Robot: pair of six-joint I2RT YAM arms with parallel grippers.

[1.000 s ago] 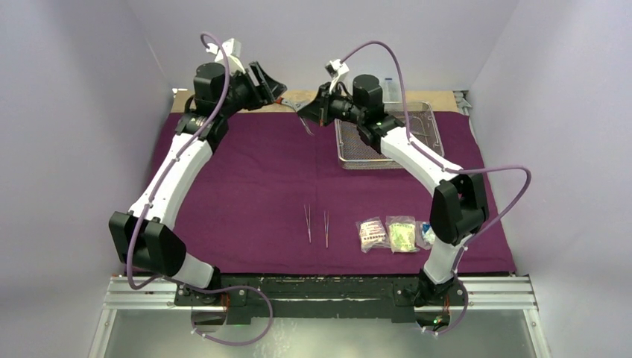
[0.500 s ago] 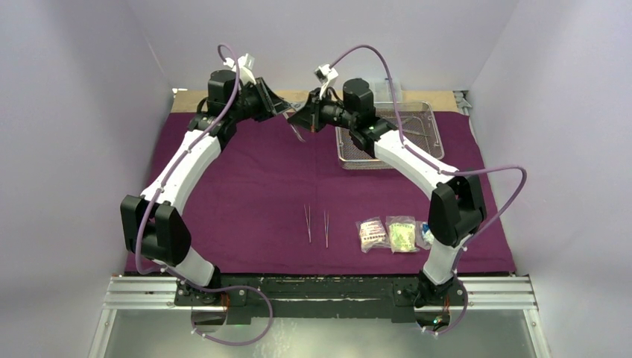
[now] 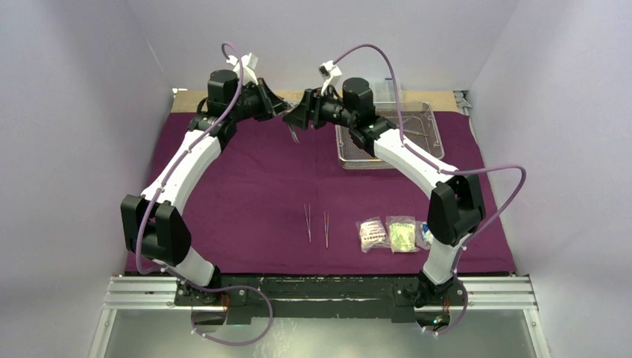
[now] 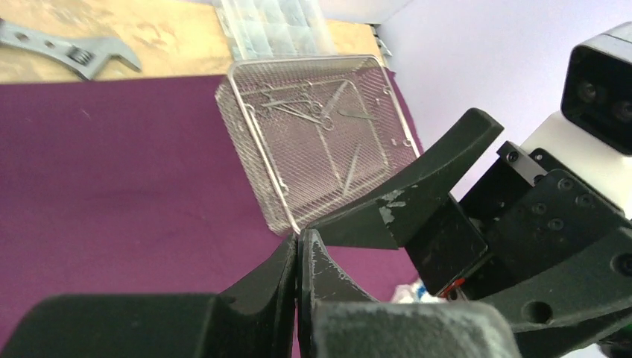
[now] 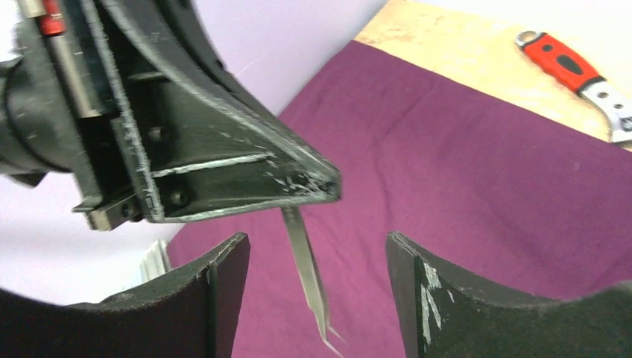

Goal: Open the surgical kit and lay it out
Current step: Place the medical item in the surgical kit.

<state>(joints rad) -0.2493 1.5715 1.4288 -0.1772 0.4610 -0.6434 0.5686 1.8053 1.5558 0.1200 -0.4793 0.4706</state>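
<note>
Passing slim tweezers [image 5: 307, 280] over the far cloth [image 3: 246, 186]: left gripper [image 4: 298, 250] is pinching their top; right gripper [image 5: 314, 242] is gaping wide around them. Advisable: back right straight off, no brushing.

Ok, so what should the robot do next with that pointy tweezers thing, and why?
Probably the right gripper should back away. Its fingers are open on either side of the tweezers without touching them, while the left gripper is shut on their top end. Once the right one is clear, the left one could lay them down on the purple cloth.
</note>
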